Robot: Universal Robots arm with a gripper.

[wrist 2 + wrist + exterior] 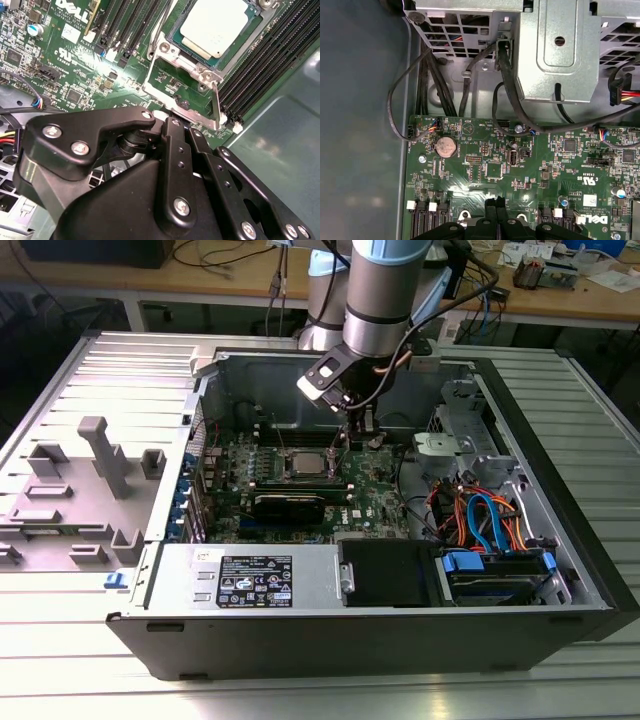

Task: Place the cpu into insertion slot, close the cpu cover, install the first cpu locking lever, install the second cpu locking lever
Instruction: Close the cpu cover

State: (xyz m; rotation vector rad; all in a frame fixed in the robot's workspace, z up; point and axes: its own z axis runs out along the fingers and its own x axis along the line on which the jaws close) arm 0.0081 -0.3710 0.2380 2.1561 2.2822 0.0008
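Finds the cpu seated flat in the insertion slot, silver top up. Finds the cpu cover swung open and tilted up off the green board (one edge at the slot's rim). Puts the end effector at the cover's raised edge, fingers pressed together; cannot tell whether touching. Sets everything inside the open computer case on the counter.

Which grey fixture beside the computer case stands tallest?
The T-topped post at the exterior view's left; the blocks around it sit much lower.
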